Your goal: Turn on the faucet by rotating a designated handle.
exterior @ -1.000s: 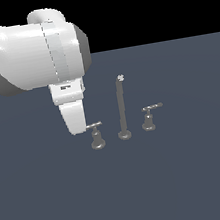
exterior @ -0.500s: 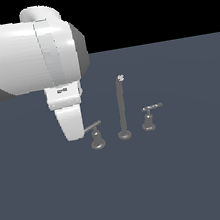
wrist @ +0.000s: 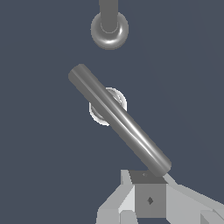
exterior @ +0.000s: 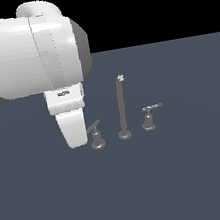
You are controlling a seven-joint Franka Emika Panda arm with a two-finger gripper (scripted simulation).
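Slippage is your main risk: the white hand meets only the near end of the larger grey metal lever handle, so a push aimed a little off could slide past the rounded bar tip and leave it unturned. You cannot tell from either view whether the fingers are spread or closed; nothing appears clamped between them, so treat the contact as a push, not a grip.

In the exterior view the handle stands on the dark blue-grey counter, just beside the hand and toward that view's left of the set.

The tall thin grey upright spout stands near the bar's far end; a wide sweep could bring the bar or hand against it. The smaller grey lever handle sits beyond the spout, well clear.
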